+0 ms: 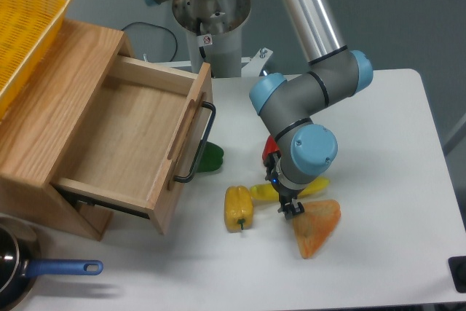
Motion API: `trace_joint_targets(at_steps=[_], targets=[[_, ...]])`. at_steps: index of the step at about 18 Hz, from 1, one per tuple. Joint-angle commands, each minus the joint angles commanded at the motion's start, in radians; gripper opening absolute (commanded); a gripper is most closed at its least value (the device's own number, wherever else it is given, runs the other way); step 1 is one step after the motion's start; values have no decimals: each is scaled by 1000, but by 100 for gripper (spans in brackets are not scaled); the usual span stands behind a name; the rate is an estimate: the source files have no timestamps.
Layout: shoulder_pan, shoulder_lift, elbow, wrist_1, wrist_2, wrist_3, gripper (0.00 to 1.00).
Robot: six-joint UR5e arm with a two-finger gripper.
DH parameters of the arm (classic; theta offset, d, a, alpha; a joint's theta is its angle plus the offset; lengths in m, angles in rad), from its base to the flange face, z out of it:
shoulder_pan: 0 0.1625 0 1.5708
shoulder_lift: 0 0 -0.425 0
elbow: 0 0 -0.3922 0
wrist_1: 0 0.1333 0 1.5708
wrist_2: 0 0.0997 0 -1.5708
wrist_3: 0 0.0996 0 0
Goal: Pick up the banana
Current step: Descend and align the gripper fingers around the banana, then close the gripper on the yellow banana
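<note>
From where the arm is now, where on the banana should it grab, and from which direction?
Probably around the middle, coming straight down from above. The banana lies flat on the table, long and slim, so its narrow width suits a pinch across it. Its middle is hidden by the tool, which is already low over it. The yellow pepper and orange wedge crowd the ends.
</note>
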Motion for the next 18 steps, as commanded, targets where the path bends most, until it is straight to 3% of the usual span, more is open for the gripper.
trace_joint_targets(at_steps=[5, 10, 18], targets=[[0, 0, 3, 0, 0, 0, 54], [-5, -3, 47, -3, 5, -5, 53], [-17, -3, 61, -5, 6, -12, 49]])
